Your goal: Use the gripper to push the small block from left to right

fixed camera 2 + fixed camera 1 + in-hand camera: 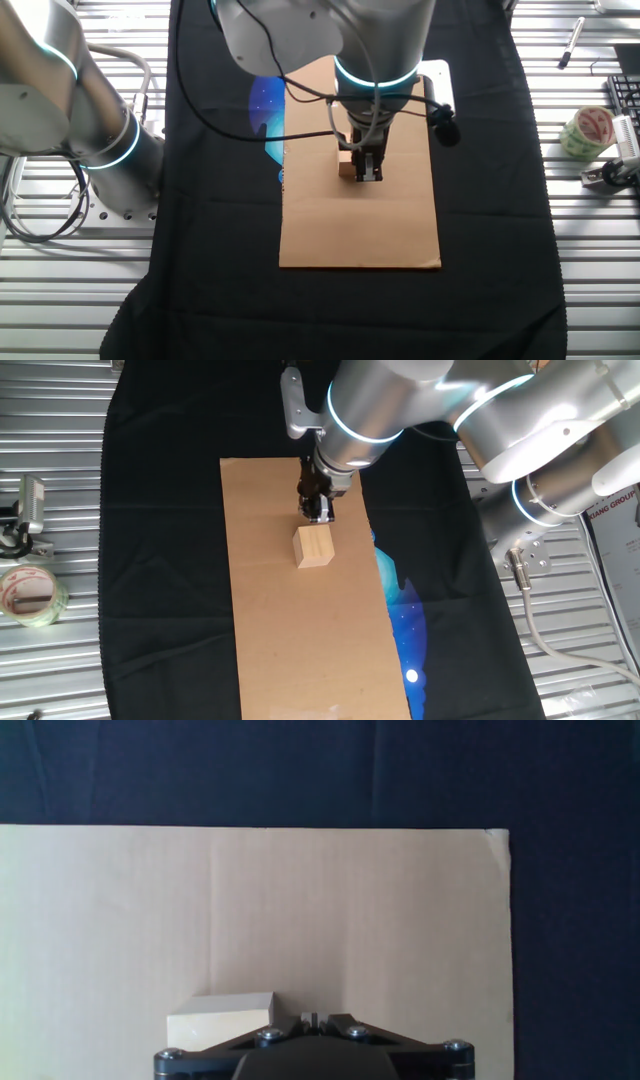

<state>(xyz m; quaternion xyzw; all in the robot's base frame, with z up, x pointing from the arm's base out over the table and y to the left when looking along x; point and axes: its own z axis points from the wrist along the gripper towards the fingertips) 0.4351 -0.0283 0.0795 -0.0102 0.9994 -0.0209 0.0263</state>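
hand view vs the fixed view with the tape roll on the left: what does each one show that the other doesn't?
Hand view only: the cardboard sheet's far edge and corner seen close, with the hand's fingers together. Fixed view only: the silver arm, a tape roll, a blue patch on the black cloth and the slatted table. Both: the small block right beside the hand, on the cardboard.

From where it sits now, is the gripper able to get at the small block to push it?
Probably yes. The gripper is low over the cardboard sheet, right beside the small block, with nothing between them. Whether the two already touch, I cannot tell. In the hand view the block lies just beside the fingers.
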